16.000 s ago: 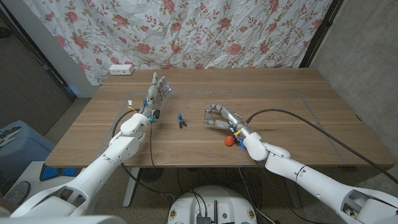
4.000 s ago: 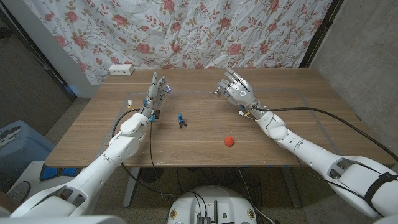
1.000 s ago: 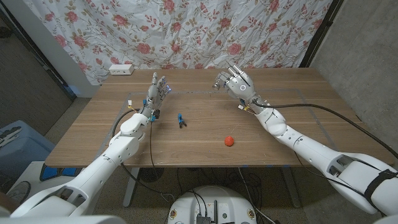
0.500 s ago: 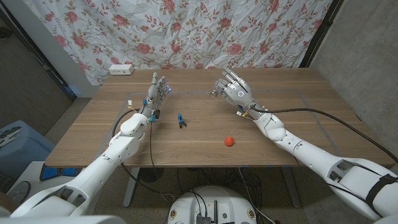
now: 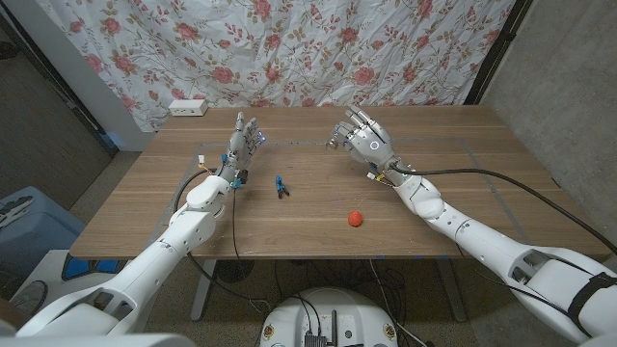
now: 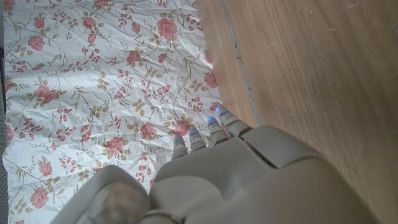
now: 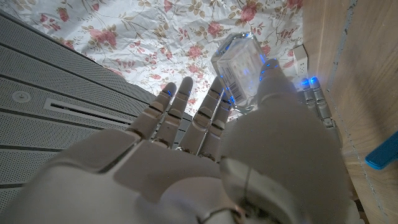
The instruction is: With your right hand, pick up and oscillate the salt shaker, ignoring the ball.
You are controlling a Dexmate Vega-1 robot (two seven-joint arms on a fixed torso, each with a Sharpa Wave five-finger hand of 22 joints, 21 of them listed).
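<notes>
Raised off the table, salt shaker [image 7: 241,64] in right robot hand [image 5: 362,138], no legible label

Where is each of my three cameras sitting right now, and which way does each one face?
Head view: on the robot's head, looking down at the table; both arms, left hand, right hand and red ball show.
Left wrist view: behind the left hand, facing the flowered curtain.
Right wrist view: behind the right hand, which holds the salt shaker.
Shared: both wrist views show the curtain and the table.
</notes>
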